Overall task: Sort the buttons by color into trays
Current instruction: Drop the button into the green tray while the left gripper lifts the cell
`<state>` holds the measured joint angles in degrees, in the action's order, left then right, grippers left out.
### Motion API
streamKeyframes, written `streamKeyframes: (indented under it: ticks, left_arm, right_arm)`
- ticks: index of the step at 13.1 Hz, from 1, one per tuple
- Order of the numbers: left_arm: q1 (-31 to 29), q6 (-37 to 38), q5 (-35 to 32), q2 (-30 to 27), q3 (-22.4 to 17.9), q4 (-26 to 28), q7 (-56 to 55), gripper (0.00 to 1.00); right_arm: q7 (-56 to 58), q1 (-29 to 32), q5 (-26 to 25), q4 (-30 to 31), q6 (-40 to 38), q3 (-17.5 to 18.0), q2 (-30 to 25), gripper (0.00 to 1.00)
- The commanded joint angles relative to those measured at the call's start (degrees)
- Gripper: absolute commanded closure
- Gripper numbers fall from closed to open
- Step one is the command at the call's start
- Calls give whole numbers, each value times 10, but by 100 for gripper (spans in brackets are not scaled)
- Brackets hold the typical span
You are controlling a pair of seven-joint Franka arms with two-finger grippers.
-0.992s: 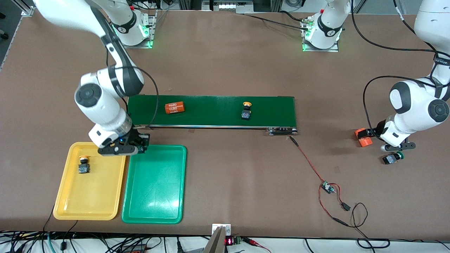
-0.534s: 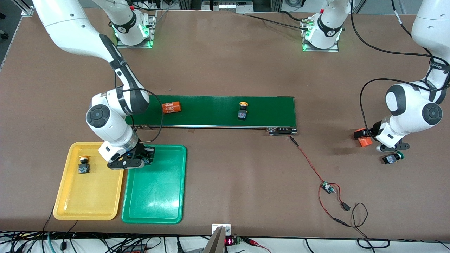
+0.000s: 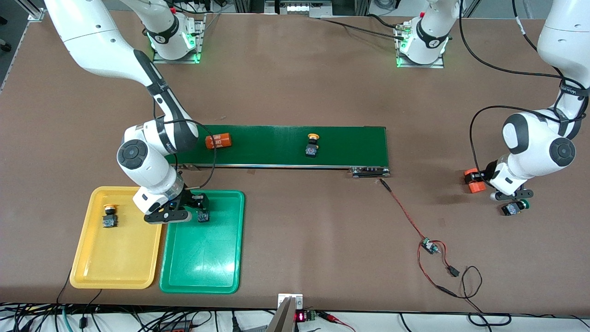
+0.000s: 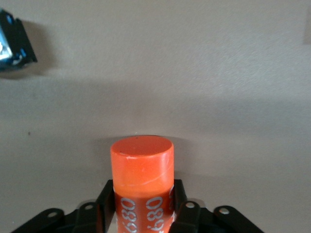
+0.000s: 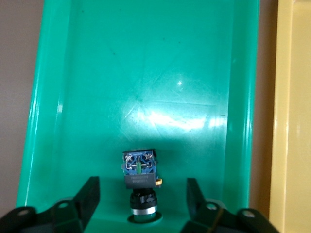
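Note:
My right gripper (image 3: 192, 206) (image 5: 142, 199) hangs open low over the green tray (image 3: 203, 258) (image 5: 146, 73), at its end farthest from the front camera. A green button (image 3: 203, 216) (image 5: 141, 170) lies in that tray between the fingers, touching neither. A yellow button (image 3: 109, 216) lies in the yellow tray (image 3: 115, 258) (image 5: 296, 97). A second yellow button (image 3: 312, 145) rides the conveyor belt (image 3: 350, 143). My left gripper (image 3: 483, 179) (image 4: 142, 204) is shut on an orange cylinder (image 3: 474, 180) (image 4: 142, 167) with white print. Another green button (image 3: 514, 207) (image 4: 12, 46) lies on the table beside it.
A second orange cylinder (image 3: 218, 140) lies on the belt at the right arm's end, close to the right arm's elbow. A small circuit board (image 3: 429, 246) with red and black wires lies on the table, nearer to the front camera than the belt's left-arm end.
My right gripper moved over the green tray and opened, letting go of the green button. My left gripper shut on the orange cylinder. The belt's yellow button and cylinder drifted toward the right arm's end.

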<state>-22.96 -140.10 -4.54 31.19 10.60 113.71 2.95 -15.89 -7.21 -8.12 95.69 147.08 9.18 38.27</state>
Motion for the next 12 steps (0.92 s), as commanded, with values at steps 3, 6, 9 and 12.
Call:
streamKeyframes:
  ticks: [3, 6, 9, 12]
  left_arm:
    - [19, 74, -21, -70, 6, -1, 18, 100]
    - [42, 113, -20, -109, 8, 11, 85, 100]
    - [57, 155, -20, -140, 32, 28, 179, 100]
    - [83, 207, -18, -167, 58, 34, 213, 100]
  right_arm:
    - [9, -8, -5, -9, -16, -4, -5, 4]
    - [5, -9, 0, -9, -74, -3, -32, 0]
    - [2, -16, 4, -9, -151, -3, -71, 0]
    - [2, -16, 6, -9, -228, -2, -107, 0]
